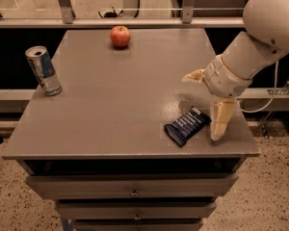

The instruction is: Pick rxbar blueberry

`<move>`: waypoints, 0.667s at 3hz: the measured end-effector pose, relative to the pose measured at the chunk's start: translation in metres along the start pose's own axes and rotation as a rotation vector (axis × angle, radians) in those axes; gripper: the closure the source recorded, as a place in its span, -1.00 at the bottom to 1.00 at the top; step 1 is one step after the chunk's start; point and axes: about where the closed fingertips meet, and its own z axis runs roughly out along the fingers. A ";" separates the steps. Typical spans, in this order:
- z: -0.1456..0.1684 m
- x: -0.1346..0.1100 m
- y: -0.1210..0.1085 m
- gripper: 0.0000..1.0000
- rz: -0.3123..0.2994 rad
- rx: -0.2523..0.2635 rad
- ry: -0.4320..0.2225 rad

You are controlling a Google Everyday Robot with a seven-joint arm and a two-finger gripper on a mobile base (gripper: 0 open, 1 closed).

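The rxbar blueberry (187,125), a flat dark navy bar with pale lettering, lies at an angle near the front right of the grey table (111,105). My gripper (203,106) hangs open just right of and above it. One pale finger (220,120) points down right beside the bar's right end. The other finger (194,76) sticks out to the left, farther back. Nothing is held between them.
A red apple (120,36) sits at the back middle of the table. A blue-and-silver drink can (43,70) stands at the left edge. Drawers (130,191) run below the tabletop. A rail and glass lie behind the table.
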 end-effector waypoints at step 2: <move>0.017 -0.012 0.002 -0.48 0.019 -0.128 0.021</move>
